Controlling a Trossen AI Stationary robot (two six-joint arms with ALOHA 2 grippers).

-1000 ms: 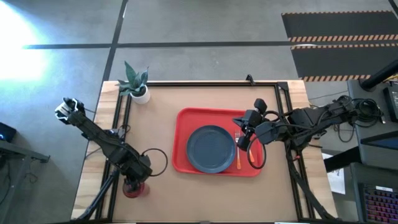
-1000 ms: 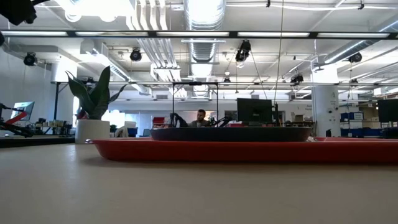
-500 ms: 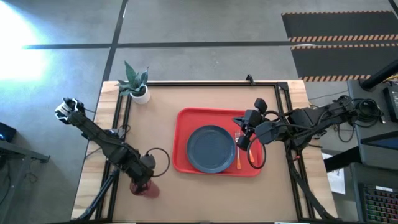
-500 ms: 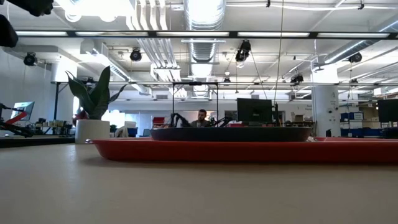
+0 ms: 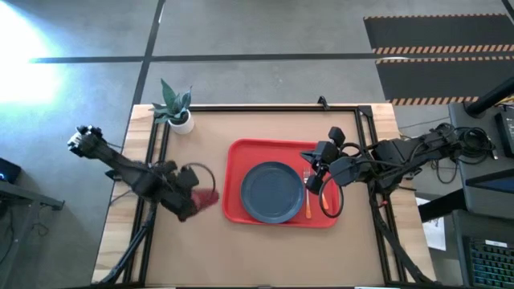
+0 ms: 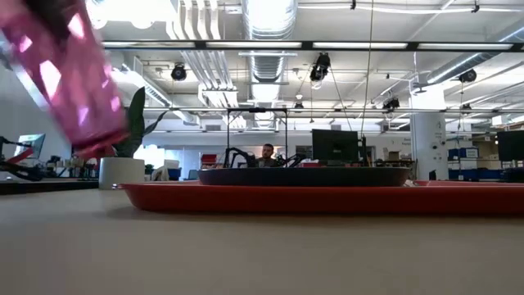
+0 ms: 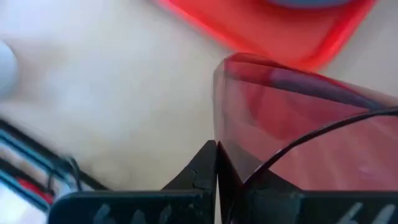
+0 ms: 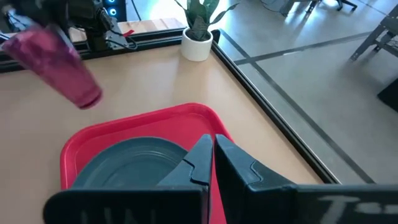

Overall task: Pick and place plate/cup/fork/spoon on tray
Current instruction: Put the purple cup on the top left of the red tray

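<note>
My left hand (image 5: 186, 199) was clamped on the red cup (image 5: 205, 197), tilted above the surface left of the tray (image 5: 233, 172) for carrying; my right hand (image 5: 315, 180), fingers together, waited over the fork (image 5: 307, 197).

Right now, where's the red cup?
The cup is off the table, tilted in the left gripper. In the high view it hangs just left of the tray, on the table's left half.
</note>
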